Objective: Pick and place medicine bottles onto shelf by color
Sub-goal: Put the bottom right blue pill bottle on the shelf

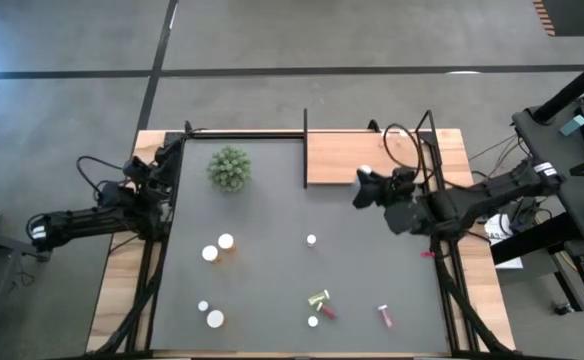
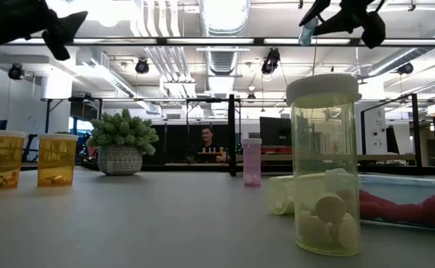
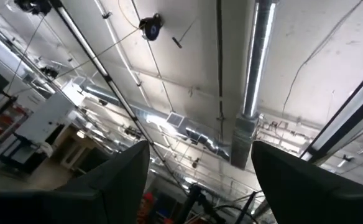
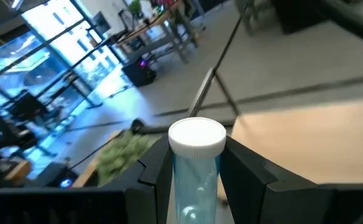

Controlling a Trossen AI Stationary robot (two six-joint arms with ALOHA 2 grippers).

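Light source: ceiling tube lights (image 2: 225, 13) overhead, bright and blown out in the low view.
Surface (image 1: 272, 290): evenly lit, dim grey, only faint short shadows.
Glare: pale sheen on the near vial (image 2: 324, 167); windows (image 4: 51, 37) washed blue-white.
Blur: right wrist background soft, white cap (image 4: 197, 135) sharper; left wrist fingers (image 3: 116, 180) dark and smeared.
Backlight: arms in the low view are silhouettes.
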